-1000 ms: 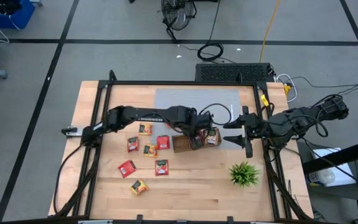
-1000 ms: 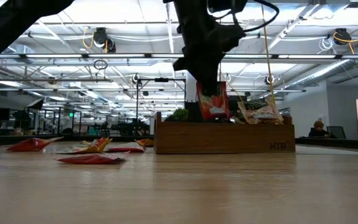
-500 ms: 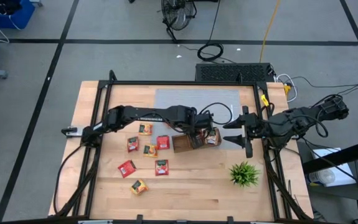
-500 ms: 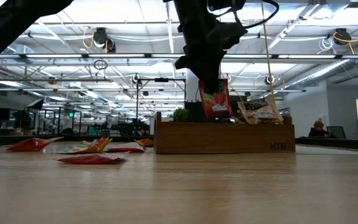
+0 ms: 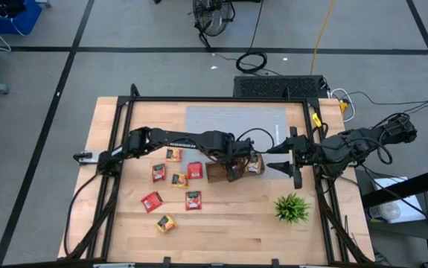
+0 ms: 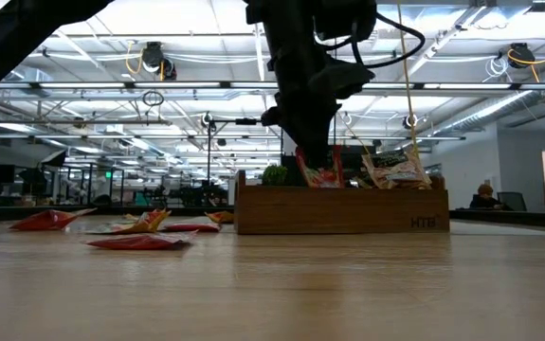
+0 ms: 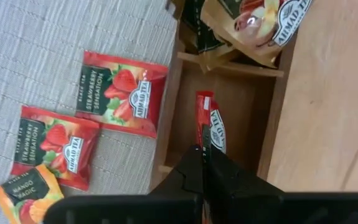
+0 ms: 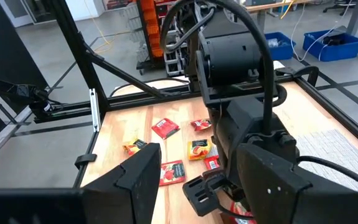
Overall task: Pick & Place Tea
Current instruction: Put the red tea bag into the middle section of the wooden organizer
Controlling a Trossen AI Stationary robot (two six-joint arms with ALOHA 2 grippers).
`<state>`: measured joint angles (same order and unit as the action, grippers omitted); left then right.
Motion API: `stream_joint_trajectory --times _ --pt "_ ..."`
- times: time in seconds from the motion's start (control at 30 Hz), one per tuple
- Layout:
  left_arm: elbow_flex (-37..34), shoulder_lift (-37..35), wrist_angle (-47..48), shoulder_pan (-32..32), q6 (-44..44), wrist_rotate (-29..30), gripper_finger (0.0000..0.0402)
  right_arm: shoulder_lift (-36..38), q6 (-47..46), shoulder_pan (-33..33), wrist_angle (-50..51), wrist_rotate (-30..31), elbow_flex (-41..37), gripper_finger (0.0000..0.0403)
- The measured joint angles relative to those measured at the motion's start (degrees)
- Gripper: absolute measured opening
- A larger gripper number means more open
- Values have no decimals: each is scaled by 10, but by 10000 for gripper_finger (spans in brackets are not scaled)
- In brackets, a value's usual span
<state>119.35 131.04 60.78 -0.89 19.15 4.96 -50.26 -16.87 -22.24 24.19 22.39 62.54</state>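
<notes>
My left gripper [image 5: 233, 168] reaches down over the brown wooden tray [image 6: 338, 210], shut on a red tea sachet [image 7: 207, 124] that stands on edge in the tray's middle compartment. Pale sachets [image 6: 397, 170] lean in the compartment toward the table's right. Several red and orange sachets [image 5: 179, 179] lie flat on the table left of the tray. My right gripper [image 5: 280, 158] waits open at the table's right side, raised, with nothing between its fingers. My left gripper pinches the red sachet's top edge [image 7: 206, 144] between its two fingers. The fingers come from above, pointing steeply down. The sachet hangs upright below them, its lower part sunk behind the tray's wall [image 6: 321, 176]; whether it touches the tray's floor cannot be told.
A spiky green plant [image 5: 292, 208] stands near the table's front right. A grey mat [image 5: 232, 119] covers the far middle of the table. A black frame [image 5: 124, 119] runs around the table's edges. Bare wood lies in front of the tray.
My left gripper has gone down toward the tray with the red sachet, staying shut. The sachet, which hung mostly above the tray's wall, now sits with its lower part inside the middle compartment, still upright.
</notes>
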Motion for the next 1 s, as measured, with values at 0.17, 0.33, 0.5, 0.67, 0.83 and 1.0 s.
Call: stream_joint_trajectory --times 0.17,0.33,0.5,0.67,0.83,1.0 --pt "-3 0 -3 -13 1 -1 21 0 -2 0 0 0 0 196" --pt "-3 0 -10 -24 -8 -44 31 0 -4 0 0 0 0 196" --pt "-3 0 -10 -25 -33 -51 36 0 -4 0 0 0 0 196" --pt "-3 0 -8 -27 -36 -50 36 0 -3 0 0 0 0 196" --pt "2 -15 10 -38 -15 -61 37 0 0 0 0 0 0 196" --pt "5 -53 20 -49 -12 -108 37 0 5 0 0 0 1 196"
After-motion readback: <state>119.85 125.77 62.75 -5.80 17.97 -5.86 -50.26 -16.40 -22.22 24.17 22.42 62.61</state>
